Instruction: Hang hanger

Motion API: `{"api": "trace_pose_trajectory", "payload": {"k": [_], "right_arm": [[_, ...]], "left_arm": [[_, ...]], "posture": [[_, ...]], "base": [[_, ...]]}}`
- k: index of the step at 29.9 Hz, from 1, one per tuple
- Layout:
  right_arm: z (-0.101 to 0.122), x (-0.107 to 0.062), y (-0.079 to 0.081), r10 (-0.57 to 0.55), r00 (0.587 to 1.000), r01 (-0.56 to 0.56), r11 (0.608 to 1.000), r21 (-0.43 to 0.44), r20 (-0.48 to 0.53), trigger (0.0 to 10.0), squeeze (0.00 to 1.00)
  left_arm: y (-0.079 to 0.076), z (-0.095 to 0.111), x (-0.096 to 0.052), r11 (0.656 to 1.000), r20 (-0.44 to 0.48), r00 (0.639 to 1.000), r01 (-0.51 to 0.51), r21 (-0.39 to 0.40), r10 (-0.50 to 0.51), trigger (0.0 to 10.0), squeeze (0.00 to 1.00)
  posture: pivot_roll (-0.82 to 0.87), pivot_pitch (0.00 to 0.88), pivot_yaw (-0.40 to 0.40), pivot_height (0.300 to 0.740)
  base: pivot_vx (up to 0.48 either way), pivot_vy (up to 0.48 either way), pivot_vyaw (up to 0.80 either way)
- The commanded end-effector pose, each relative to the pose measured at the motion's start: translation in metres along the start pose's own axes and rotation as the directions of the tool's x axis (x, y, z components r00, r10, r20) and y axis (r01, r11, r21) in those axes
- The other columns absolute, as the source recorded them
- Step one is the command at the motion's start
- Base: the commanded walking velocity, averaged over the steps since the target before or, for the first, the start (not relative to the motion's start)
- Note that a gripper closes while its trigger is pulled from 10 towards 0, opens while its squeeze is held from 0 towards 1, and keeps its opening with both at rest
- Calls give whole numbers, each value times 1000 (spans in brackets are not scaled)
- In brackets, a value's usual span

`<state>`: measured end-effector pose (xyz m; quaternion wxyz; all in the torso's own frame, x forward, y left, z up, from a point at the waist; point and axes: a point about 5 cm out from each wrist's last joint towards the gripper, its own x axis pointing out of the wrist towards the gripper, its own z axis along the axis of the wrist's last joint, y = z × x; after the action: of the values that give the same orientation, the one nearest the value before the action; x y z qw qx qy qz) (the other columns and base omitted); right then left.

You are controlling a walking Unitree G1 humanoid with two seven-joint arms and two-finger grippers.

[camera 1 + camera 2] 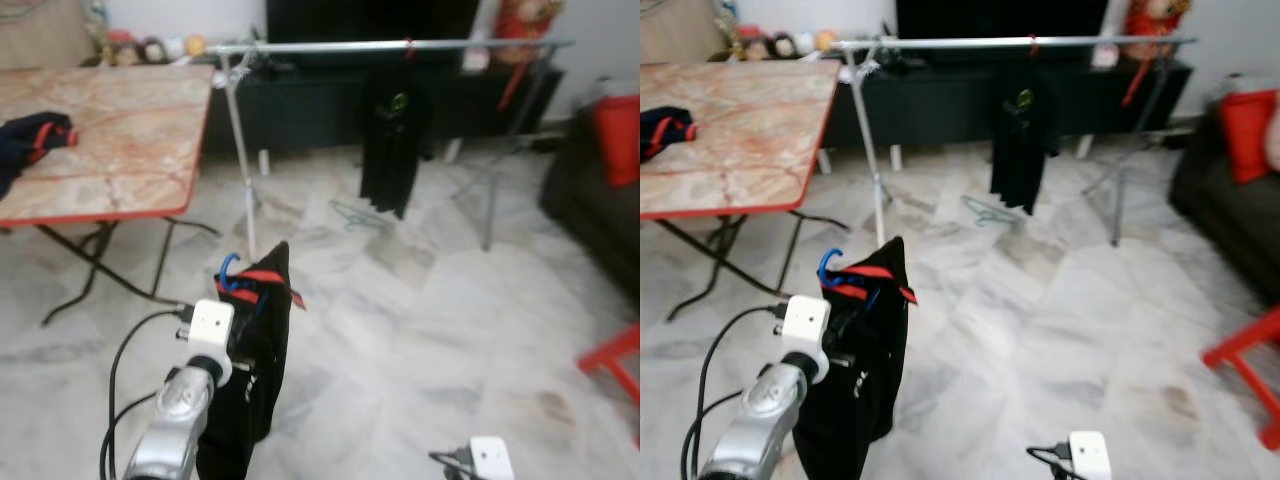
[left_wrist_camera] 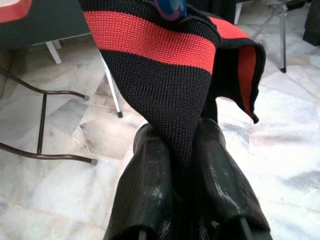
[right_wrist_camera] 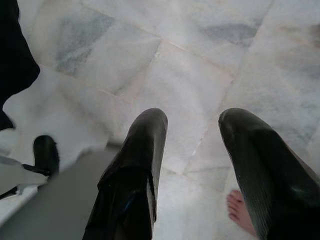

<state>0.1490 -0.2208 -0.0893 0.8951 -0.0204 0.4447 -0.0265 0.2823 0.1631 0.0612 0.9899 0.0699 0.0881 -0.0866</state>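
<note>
While the left arm is raised in front of the robot, its left gripper (image 2: 187, 150) is clenched on a black garment (image 1: 250, 370) with a red stripe. In the left wrist view the two black fingers (image 2: 150, 185) press together with the knit cloth pinched between them, and the striped edge folds over above the fingertips. A blue hanger (image 1: 229, 272) pokes out at the top of the garment, its hook curving up just above the red collar band; the rest of it is hidden in the cloth. The garment hangs down from the gripper, clear of the marble floor (image 1: 420, 330).

Ahead stands a metal rack (image 1: 400, 45), its rail running level across the far side of the room on thin legs. A black shirt (image 1: 392, 140) hangs from the rail, right of its middle. On the floor below, just beside that shirt, lies a pale green hanger (image 1: 352, 215). The held garment is well apart from the rail, nearer the robot and toward the rack's left leg.

At the left a folding table (image 1: 120, 140) with a marbled top and red edge carries a dark garment with red trim (image 1: 35, 140) at its left edge. A dark sofa with a red cushion (image 1: 618, 140) sits at the right, and a red stool (image 1: 615, 365) shows at the right edge.

The right gripper (image 3: 192, 145) hangs low over the floor, its fingers spread and holding nothing. A person's bare toes (image 3: 241, 212) show on the tiles beneath it.
</note>
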Motion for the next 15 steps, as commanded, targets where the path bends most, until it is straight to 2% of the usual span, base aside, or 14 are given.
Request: {"api": "trace_pose_trajectory", "payload": {"k": [1, 3, 6, 7, 11, 14, 15], "right_arm": [[7, 1, -3, -17, 999, 18, 1000, -20, 32, 10000, 0], [9, 1, -3, -20, 998, 21, 1000, -20, 51, 10000, 0], [76, 12, 9, 8, 966, 12, 997, -75, 257, 10000, 0], [104, 12, 11, 36, 935, -2, 995, -97, 353, 10000, 0], [120, 10, 14, 50, 902, 0, 993, -116, 428, 10000, 0], [138, 6, 15, 82, 860, -24, 993, -120, 504, 10000, 0], [138, 6, 15, 82, 860, -24, 993, -120, 504, 10000, 0]], "left_arm": [[-2, 10, 2, 1000, 27, 1000, 14, 21, -15, 10000, 0], [-4, 12, 3, 999, 24, 999, 35, 31, -36, 10000, 0], [-7, 14, 4, 998, 15, 998, 58, 40, -59, 10000, 0], [-10, 15, 6, 995, 4, 997, 80, 51, -80, 10000, 0], [-16, 20, 9, 992, 3, 994, 108, 60, -108, 10000, 0], [-20, 27, 12, 989, 12, 991, 133, 68, -135, 10000, 0], [-20, 27, 12, 989, 12, 991, 133, 68, -135, 10000, 0]], "posture": [[-13, 0, -28, 740], [-15, 0, -29, 740], [-19, 0, -28, 740], [-22, 0, -28, 740], [-28, 0, -26, 740], [-35, 0, -27, 740], [-35, 0, -27, 740]], "base": [[0, 0, 0], [0, 0, 0], [0, 0, 0], [0, 0, 0], [0, 0, 0], [0, 0, 0], [0, 0, 0]]}}
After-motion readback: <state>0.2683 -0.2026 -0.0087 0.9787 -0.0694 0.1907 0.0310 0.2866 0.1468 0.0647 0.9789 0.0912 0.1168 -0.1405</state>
